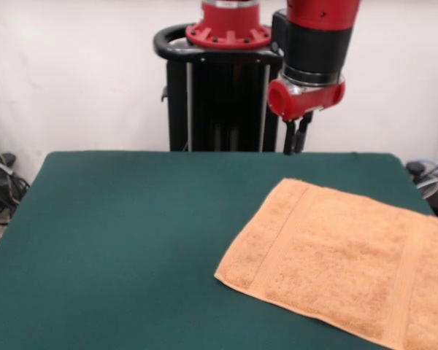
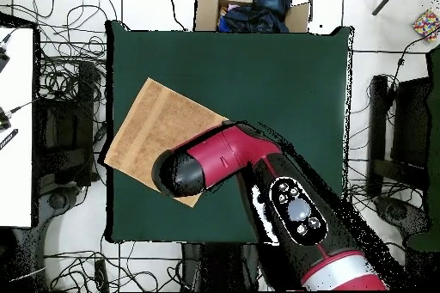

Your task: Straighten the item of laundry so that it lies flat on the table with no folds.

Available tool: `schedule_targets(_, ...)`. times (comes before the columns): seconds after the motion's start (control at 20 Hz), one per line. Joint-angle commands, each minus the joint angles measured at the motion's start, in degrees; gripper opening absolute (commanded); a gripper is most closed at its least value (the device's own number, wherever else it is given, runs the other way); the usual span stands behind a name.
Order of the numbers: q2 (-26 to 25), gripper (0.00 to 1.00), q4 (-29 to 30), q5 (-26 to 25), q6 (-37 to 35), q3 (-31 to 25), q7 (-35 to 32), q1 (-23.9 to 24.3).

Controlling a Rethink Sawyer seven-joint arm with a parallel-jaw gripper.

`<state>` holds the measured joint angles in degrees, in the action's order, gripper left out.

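Front view: towel (image 1: 343,270) lies flat on table (image 1: 131,240), near-right part, turned askew, its right end running past the table's right edge. Gripper (image 1: 296,137) hangs above the towel, clear of it. Left half of table bare.

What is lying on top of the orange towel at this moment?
Nothing rests on the towel; its surface shows bare and flat. The gripper hangs above the table. In the overhead view the arm hides one corner.
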<state>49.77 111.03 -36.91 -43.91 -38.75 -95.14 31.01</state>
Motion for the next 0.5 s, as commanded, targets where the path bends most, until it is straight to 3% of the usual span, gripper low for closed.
schedule_targets(0.05, 0.27, 0.0, 2.87, 1.86, 3.11, 1.55, -4.87, -1.62)
schedule_targets(0.5, 0.2, 0.0, 3.18, 1.75, 3.25, 1.62, -4.8, -1.6)
